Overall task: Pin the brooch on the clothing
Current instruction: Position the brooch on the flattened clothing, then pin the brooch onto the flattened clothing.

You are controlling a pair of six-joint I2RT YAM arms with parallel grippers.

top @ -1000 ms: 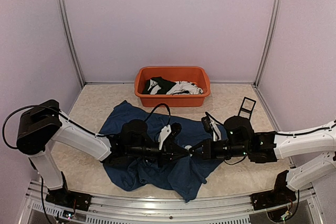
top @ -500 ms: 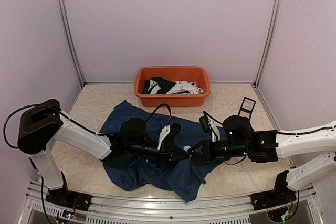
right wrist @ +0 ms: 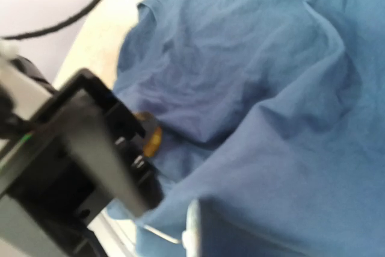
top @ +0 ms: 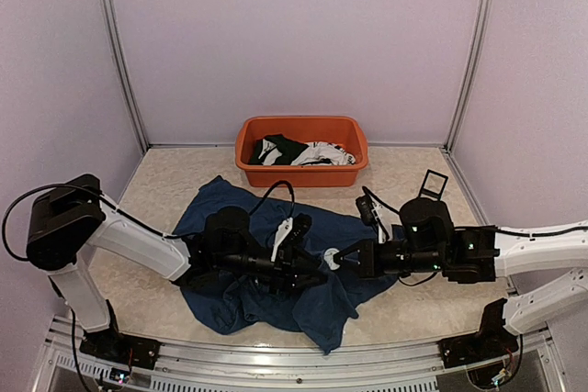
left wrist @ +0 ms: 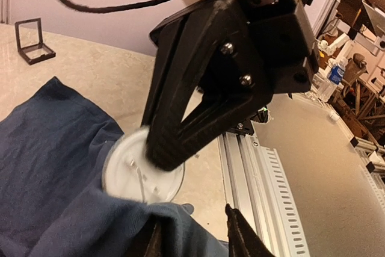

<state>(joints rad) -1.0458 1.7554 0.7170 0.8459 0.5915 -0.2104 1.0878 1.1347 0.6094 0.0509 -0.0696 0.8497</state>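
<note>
**Clerk:** Item one, the brooch?

**Inspector:** The brooch [left wrist: 135, 176] is a flat white disc; the right pincer [left wrist: 163, 157] is closed on its rim; it sits directly ahead of the left pincer [left wrist: 198, 239], at the edge of the clothing [left wrist: 54, 167].

**Clerk:** Handling?

**Inspector:** In my judgement light and rigid, smooth by the look, so apt to slip or twist in a two-point hold; the rim is the place to take it, leaving the pin side free; small fittings show on the face turned to the left pincer, too fine to read.

**Clerk:** And the clothing?

**Inspector:** A dark navy T-shirt, soft and limp, crumpled beneath both pincers; I judge it will bunch and slide rather than resist a pin, so a fold wants holding taut just beside the brooch; the left pincer stands part-way open with a fold lying between its fingers; whether they press it I cannot tell.

**Clerk:** Containers?

**Inspector:** One orange tub [top: 303, 174], well beyond both pincers toward the far wall, near the shirt's far edge; black and white garments [top: 303, 151] are heaped inside; nothing else is seen in it. A small black frame [top: 432, 185] stands on the table [top: 156, 190] beyond the right pincer's wrist, on the side away from the left pincer.
</note>
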